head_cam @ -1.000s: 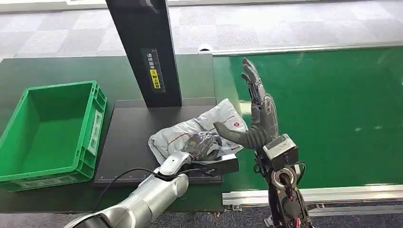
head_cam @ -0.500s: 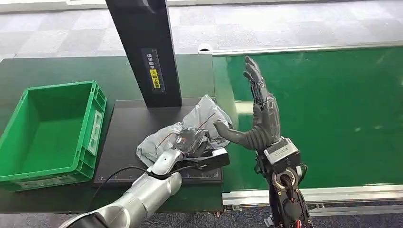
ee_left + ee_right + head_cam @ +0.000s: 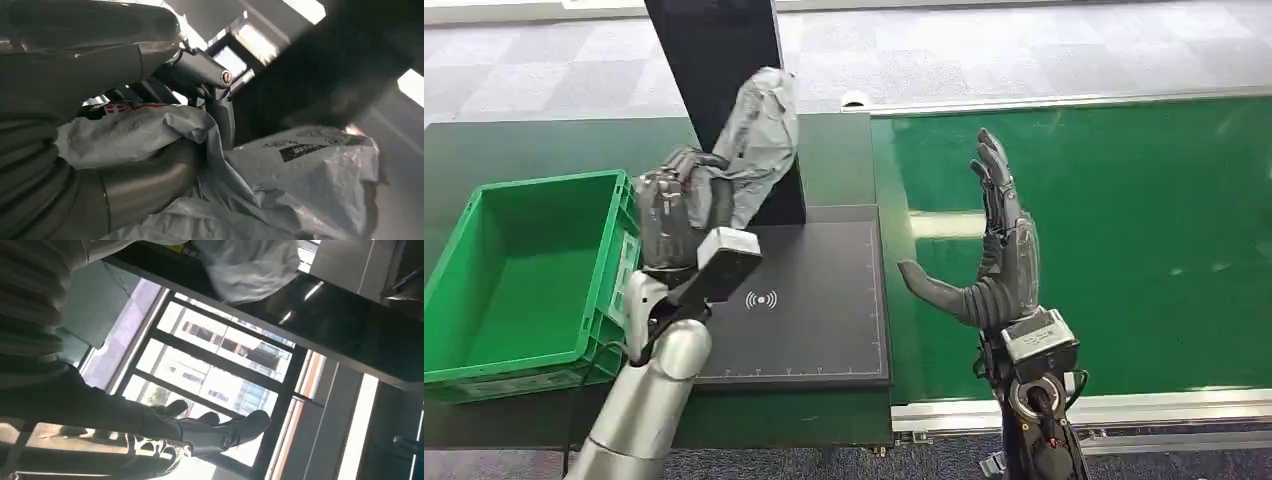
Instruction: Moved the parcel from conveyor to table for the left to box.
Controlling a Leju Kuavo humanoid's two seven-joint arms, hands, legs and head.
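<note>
Your left hand (image 3: 674, 220) grips the parcel (image 3: 759, 130), a crumpled grey poly bag, and holds it up in the air, clear of the desk (image 3: 544, 150). In the head view the bag stands up out of the fist in front of the black post (image 3: 714, 40), between the green crate (image 3: 524, 270) and the black scan pad (image 3: 814, 300). Hand sits just beside the crate's right wall, above the pad's left edge. Left wrist view: thumb and dark fingers (image 3: 200, 65) wrapped round the parcel (image 3: 280, 180), plastic bunched in the palm, a red-and-white label strip and a black printed label showing on the bag.

Your right hand (image 3: 994, 260) holds nothing: fingers straight up and apart, thumb stuck out toward the pad, palm facing left. It hovers over the near-left part of the green conveyor (image 3: 1124, 220), just past the seam with the desk, well apart from the parcel. Right wrist view: the hand (image 3: 200, 432) comes in from the edge with dark fingertips against bright windows; a bit of the grey parcel (image 3: 250, 265) shows at one edge.

Pad lies flat on the dark green desk, with a wireless symbol near its middle. Crate sits on the desk to the left of the pad. Grey tiled floor (image 3: 1024, 50) beyond the desk and belt.
</note>
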